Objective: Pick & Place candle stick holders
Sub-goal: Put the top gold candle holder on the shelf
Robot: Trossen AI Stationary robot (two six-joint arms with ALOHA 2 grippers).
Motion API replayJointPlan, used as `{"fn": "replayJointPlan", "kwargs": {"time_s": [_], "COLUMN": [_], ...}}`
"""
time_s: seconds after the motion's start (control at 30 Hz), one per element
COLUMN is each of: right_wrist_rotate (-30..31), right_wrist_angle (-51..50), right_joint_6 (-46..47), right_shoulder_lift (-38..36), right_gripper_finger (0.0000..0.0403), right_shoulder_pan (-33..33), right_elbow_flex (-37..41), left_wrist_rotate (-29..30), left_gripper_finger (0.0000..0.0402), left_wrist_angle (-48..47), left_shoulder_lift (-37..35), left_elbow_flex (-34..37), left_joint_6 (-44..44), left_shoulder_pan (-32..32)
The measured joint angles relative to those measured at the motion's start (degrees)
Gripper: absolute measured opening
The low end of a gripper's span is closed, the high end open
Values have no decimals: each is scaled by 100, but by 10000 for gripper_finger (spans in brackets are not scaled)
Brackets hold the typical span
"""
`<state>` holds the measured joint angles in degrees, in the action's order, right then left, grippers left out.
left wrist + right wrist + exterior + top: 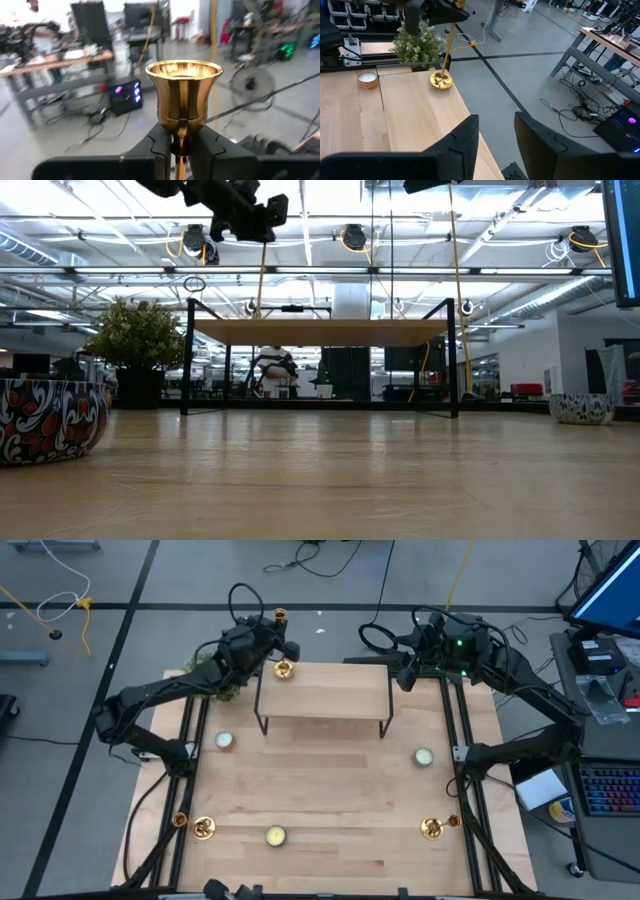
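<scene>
A tall gold candle stick holder (283, 645) stands at the far left corner of a small raised wooden shelf (330, 690). Its cup (183, 80) is on top, and its round base (441, 80) appears set down on the shelf top. My left gripper (276, 632) is shut on it high up. My right gripper (495, 145) hovers open above the shelf's far right corner (403, 672), with nothing between its fingers. Two more gold candle stick holders stand on the table near its front edge, one on the left (203, 828) and one on the right (432, 828). My left gripper pinches the thin stem just under the cup (180, 145) between its two fingers. The fingers come in level from the table's left and lie across the stem. The holder stands nearly upright, its long stem (261, 285) reaching down to the shelf.
Three small candles in tins sit on the table, at the left (224, 740), at the right (423, 756) and near the front (275, 835). A green bushy plant (215, 675) stands by the shelf's left end. Patterned bowls show in the low view at left (50, 420) and right (580, 408).
</scene>
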<state>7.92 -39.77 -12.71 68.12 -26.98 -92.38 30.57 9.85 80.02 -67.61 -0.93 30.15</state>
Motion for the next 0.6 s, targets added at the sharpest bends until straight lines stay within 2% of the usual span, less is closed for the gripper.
{"fn": "replayJointPlan", "kwargs": {"time_s": [0.1,0.37,0.6], "right_wrist_rotate": [2,140,129], "right_wrist_angle": [2,24,22], "right_joint_6": [-2,-37,-37], "right_shoulder_lift": [0,0,0], "right_gripper_finger": [114,114,114], "right_shoulder_pan": [0,0,0], "right_elbow_flex": [0,1,2], "left_wrist_rotate": [249,242,253], "left_gripper_finger": [54,33,60], "left_wrist_angle": [-128,-117,-86], "left_shoulder_lift": [-32,-39,-44], "left_elbow_flex": [4,42,218], "left_joint_6": [4,-3,276], "left_shoulder_pan": [-35,-66,-61]}}
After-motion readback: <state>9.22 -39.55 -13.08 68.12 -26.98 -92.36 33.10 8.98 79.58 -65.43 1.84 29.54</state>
